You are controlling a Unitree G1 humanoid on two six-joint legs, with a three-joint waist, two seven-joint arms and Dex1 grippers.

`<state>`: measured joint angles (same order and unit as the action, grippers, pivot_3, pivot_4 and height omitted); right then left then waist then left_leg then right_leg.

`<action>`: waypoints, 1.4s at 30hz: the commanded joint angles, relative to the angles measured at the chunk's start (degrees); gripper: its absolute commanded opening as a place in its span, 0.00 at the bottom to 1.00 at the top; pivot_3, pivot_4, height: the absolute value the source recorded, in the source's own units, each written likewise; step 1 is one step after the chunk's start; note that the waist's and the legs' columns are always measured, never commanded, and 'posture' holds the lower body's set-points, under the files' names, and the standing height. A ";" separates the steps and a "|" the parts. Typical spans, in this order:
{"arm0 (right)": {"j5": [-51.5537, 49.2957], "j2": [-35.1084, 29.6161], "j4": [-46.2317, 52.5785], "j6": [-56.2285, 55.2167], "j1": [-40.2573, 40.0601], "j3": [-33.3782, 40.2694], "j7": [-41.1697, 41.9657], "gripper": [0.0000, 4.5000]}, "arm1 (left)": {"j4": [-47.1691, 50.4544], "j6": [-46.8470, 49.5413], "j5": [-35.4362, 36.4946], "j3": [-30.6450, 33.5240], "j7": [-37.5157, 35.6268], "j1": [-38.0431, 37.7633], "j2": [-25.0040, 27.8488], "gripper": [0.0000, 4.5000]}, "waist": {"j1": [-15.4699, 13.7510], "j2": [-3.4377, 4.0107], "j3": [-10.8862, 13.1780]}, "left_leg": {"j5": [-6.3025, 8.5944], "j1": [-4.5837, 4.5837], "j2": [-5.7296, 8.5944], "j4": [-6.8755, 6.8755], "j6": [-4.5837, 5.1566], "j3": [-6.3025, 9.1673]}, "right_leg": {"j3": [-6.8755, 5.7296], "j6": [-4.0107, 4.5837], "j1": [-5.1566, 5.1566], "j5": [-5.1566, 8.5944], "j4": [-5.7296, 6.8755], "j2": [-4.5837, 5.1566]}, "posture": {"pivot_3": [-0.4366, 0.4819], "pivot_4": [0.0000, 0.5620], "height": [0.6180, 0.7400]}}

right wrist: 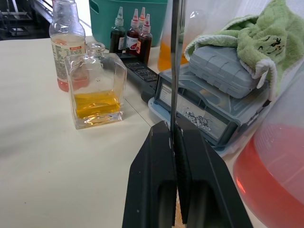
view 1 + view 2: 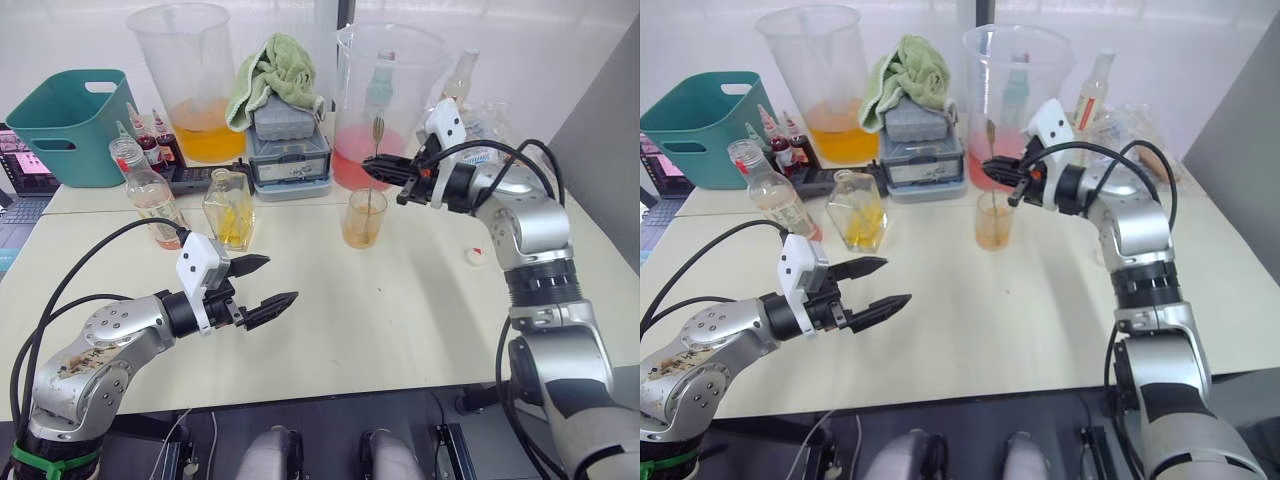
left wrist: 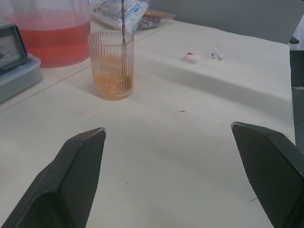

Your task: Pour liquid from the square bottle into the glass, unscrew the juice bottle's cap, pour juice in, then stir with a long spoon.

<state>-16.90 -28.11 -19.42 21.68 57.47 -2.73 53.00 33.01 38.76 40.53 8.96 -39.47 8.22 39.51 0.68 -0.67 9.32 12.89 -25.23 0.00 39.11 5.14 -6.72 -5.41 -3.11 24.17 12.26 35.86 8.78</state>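
The ribbed glass holds orange liquid and stands mid-table. A long spoon stands upright in it, its stem pinched by my right gripper just above the rim; the stem rises between the shut fingers. To the glass's left is the square bottle, uncapped, with yellow liquid. The juice bottle stands further left with its neck bare. A small white cap lies on the table to the right. My left gripper hovers open and empty over the near table, pointing toward the glass.
At the back stand a jug of orange liquid, a jug of pink liquid, grey cases under a green towel, small dropper bottles and a teal basket. A laptop sits far left.
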 commanded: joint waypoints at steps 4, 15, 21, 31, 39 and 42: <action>-5.60 2.75 1.62 4.77 2.48 5.02 -0.99 0.00 | 1.96 -1.27 0.16 1.47 -0.31 -0.08 0.91 1.00 | -0.01 0.00 0.00 | 0.00 0.00 -0.01 0.00 0.00 0.01 | -0.01 0.00 -0.01 0.00 0.00 0.00 | 0.48 0.27 0.99; 2.99 3.18 -8.75 -9.06 6.16 3.84 -6.08 0.00 | 1.86 -1.37 0.18 0.92 -0.20 0.04 0.61 1.00 | 0.02 0.00 0.00 | -0.01 0.00 0.03 -0.05 -0.02 0.00 | 0.01 0.01 0.02 0.00 -0.02 -0.01 | 0.48 0.27 0.99; 3.90 0.89 -9.04 -8.02 5.98 3.49 -3.17 0.00 | 1.90 -1.35 0.28 0.79 -0.09 0.05 0.40 1.00 | 0.02 0.01 0.00 | -0.01 0.00 0.02 -0.05 -0.02 0.00 | 0.00 0.01 0.01 0.00 -0.02 -0.01 | 0.48 0.27 0.99; -4.20 2.76 -0.42 6.40 3.27 7.19 -3.25 0.00 | 1.51 -1.76 0.41 0.26 -0.53 1.02 -0.25 1.00 | 0.07 0.00 0.00 | -0.01 0.00 -0.01 -0.06 -0.02 0.00 | 0.00 0.02 0.01 0.00 -0.01 -0.01 | 0.48 0.27 0.99; -3.94 4.83 -1.70 1.40 3.94 9.05 -7.65 0.00 | 1.35 -1.79 0.30 0.35 -0.96 1.37 -0.29 1.00 | 0.06 0.00 0.00 | -0.01 0.00 0.00 -0.05 -0.03 0.00 | 0.00 0.02 0.01 0.00 0.01 -0.01 | 0.48 0.27 0.99; -0.57 3.94 -3.59 -3.66 4.06 7.24 -7.94 0.00 | 1.53 -1.82 0.36 0.22 -0.92 1.36 -0.41 1.00 | 0.07 0.01 0.00 | -0.02 0.00 0.01 -0.06 -0.03 0.00 | 0.00 0.02 0.03 0.00 0.01 -0.01 | 0.48 0.27 0.99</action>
<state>-18.58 -23.26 -23.55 21.35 59.94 4.18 45.33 33.01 38.22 40.58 8.92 -40.07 8.92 39.17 0.75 -0.67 9.32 12.87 -25.23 0.02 39.05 5.11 -6.72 -5.41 -3.09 24.20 12.26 35.87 8.76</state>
